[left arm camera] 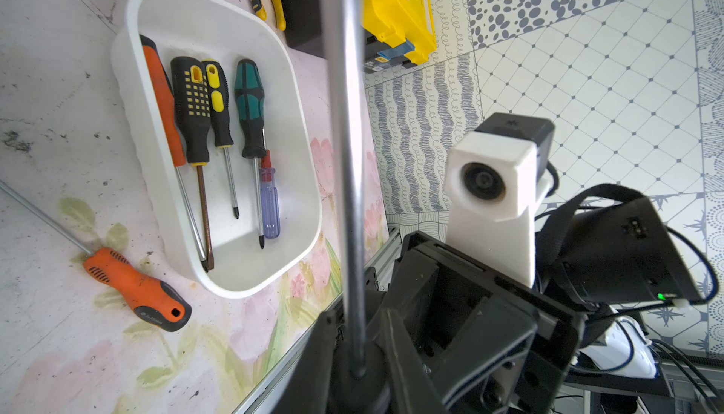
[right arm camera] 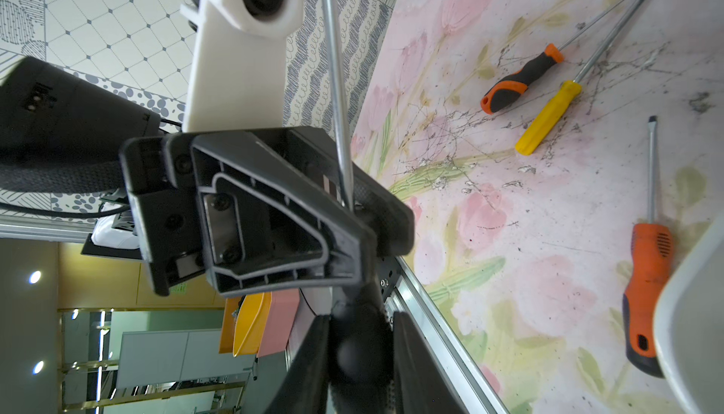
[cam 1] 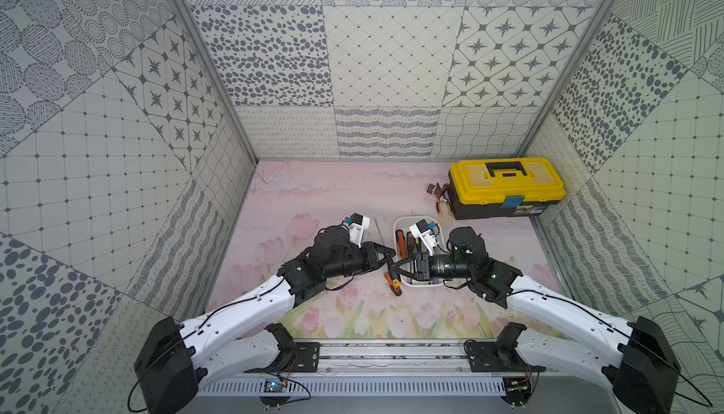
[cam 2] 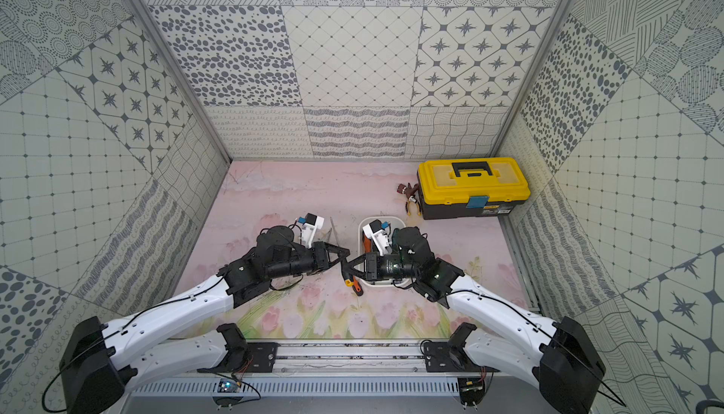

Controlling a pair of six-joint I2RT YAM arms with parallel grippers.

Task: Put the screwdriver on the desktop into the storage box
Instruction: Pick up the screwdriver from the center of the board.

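Two arms (cam 1: 250,304) angled inward | left end effector (left arm camera: 356,373) clamps screwdriver (left arm camera: 346,157) | right end effector (right arm camera: 360,353) grips its handle

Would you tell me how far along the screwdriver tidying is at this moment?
Done: five screwdrivers lie in the storage box. In hand: a long-shafted screwdriver is gripped by the left gripper and right gripper, off the desktop. Left: three on the desktop, an orange one beside the box, an orange-and-black one and a yellow one.
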